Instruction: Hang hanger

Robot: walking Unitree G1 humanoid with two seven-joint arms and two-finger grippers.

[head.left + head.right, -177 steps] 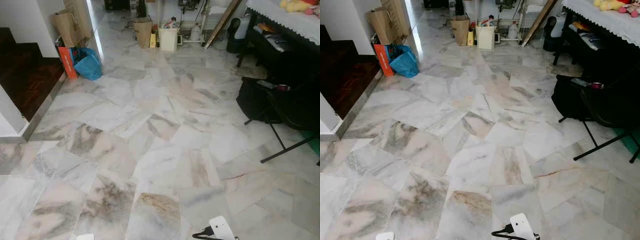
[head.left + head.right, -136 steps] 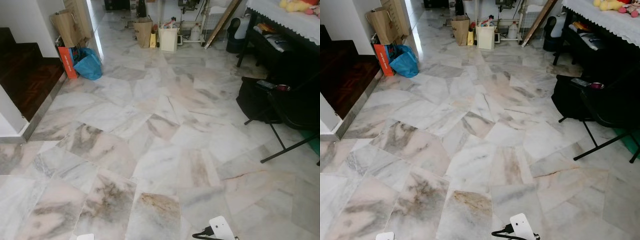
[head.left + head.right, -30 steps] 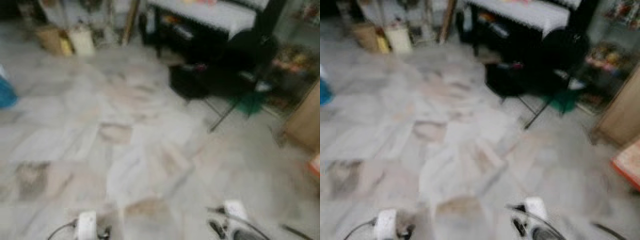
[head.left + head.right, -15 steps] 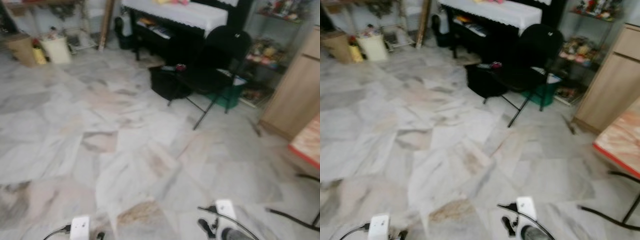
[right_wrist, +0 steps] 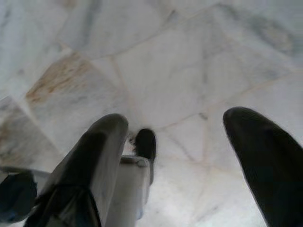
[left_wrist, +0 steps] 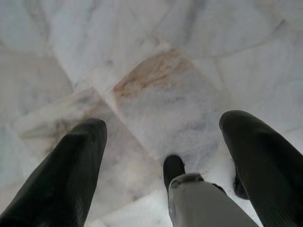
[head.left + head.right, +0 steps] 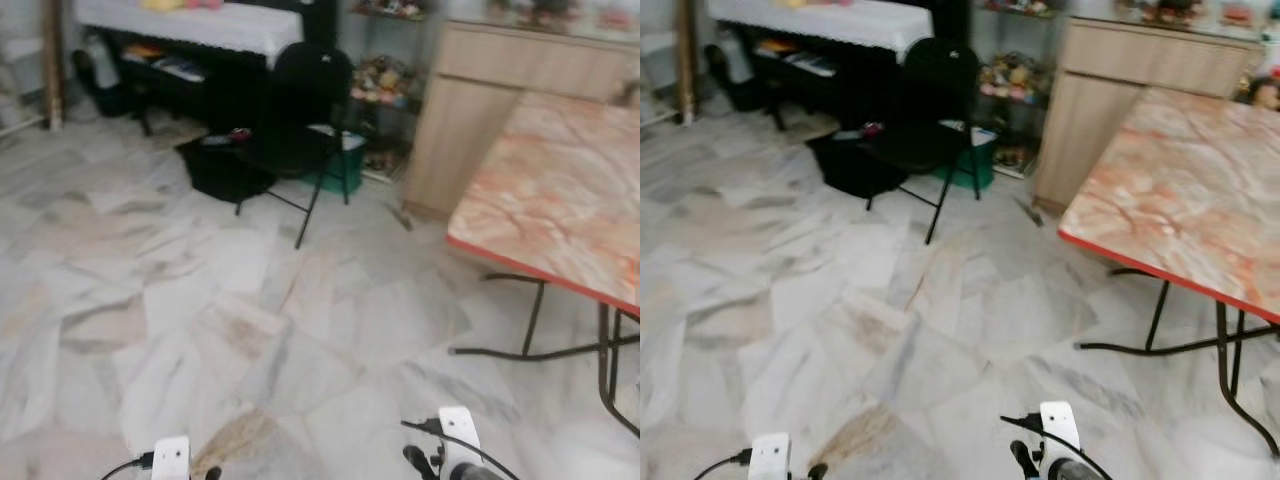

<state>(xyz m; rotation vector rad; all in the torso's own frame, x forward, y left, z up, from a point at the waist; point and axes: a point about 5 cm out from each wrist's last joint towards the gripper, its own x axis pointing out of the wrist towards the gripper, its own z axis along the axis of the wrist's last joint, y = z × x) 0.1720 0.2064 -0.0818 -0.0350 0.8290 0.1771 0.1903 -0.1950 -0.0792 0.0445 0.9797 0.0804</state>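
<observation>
My left gripper [image 6: 163, 123] hangs low at my side and points down at the marble floor [image 6: 156, 90]. Its two black fingers [image 6: 71, 165] stand wide apart with nothing between them. My right gripper [image 5: 175, 118] hangs the same way, open and empty, over pale tiles [image 5: 180, 71]. One of my grey legs with its black foot [image 6: 174, 166] shows under each wrist. In the eye views the two white wrist ends sit at the bottom edge, the left [image 7: 170, 458] and the right [image 7: 455, 430].
A black folding chair [image 7: 300, 100] stands ahead with a black bag [image 7: 215, 165] beside it. Behind is a dark piano under a white cloth [image 7: 200, 25]. A wooden cabinet [image 7: 480, 100] stands at the far right. An orange marbled table [image 7: 560, 200] on thin black legs fills the right. Bare floor [image 7: 180, 300] lies ahead.
The whole picture has swung to the right, so the camera has turned. The table and cabinet have come into view, and the bags and step at the left have gone. Both arms still hang.
</observation>
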